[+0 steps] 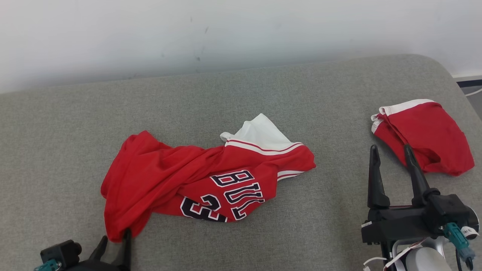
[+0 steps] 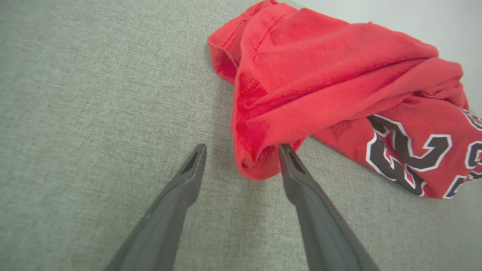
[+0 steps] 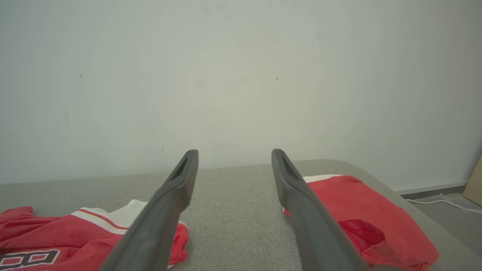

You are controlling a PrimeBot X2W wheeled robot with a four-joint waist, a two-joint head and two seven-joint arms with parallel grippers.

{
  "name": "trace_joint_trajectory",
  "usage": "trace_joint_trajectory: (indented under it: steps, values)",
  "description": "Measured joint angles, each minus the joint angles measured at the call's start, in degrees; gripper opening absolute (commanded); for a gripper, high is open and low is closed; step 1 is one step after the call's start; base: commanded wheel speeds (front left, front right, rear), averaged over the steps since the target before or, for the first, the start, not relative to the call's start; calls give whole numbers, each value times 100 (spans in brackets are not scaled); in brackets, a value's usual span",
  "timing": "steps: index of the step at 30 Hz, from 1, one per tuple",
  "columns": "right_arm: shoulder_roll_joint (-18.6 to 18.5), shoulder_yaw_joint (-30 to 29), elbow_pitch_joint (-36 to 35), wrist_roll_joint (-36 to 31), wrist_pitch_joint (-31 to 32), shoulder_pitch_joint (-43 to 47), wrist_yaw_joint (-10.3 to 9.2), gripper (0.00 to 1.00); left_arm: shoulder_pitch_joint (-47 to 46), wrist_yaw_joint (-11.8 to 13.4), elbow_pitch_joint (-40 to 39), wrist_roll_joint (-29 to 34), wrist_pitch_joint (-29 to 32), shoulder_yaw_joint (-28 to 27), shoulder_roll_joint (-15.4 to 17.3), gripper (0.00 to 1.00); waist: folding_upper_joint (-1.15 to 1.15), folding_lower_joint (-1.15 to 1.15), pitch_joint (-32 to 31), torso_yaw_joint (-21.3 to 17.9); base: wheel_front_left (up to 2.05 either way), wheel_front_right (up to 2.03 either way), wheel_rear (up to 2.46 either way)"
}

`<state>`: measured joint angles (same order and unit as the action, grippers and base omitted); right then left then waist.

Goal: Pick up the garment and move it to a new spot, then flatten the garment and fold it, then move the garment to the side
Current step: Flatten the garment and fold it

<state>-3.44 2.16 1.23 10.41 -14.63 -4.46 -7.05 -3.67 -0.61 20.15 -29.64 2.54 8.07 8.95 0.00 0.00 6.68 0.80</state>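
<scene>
So the red jersey is lying in a crumpled heap on the grey table. The bit that matters is its near corner: it sits right at the tips of the left hand, bunched against one finger and poking into the gap. That hand's fingers are spread apart, nothing pinched. From there the jersey stretches ahead and across toward the right hand's side, with its long axis running roughly from one hand to the other. The left hand is clearly nearer. The right hand hangs well apart from the jersey, fingers wide, just beside a second folded red garment. Looks-wise it's thin and heavily wrinkled, with black-and-white lettering and white trim at the far end. I'd guess it flops and drags if lifted by one corner.
</scene>
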Motion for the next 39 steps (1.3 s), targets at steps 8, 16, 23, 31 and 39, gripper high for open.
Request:
trace_joint_trajectory:
  steps: [8,16,23,31,39]
  values:
    - [5,73,47,0,0,20,0,100,10,-94,102,-52,-7,38,-55,100,0,0,-5,-10,0,0,0]
    - [9,68,43,0,0,18,0,100,-10,-149,230,-58,-41,145,-169,81,0,0,17,-98,0,0,0]
    - [10,64,37,0,0,18,0,100,-60,-135,300,-57,-159,48,-149,50,0,0,25,-143,0,0,0]
    - [12,53,43,0,0,18,0,100,-76,-142,377,-56,-218,52,-137,0,0,0,31,-134,0,0,0]
    - [-75,62,62,-19,0,16,53,100,-107,-199,321,-71,-316,-5,-57,0,0,0,-16,-40,0,0,0]
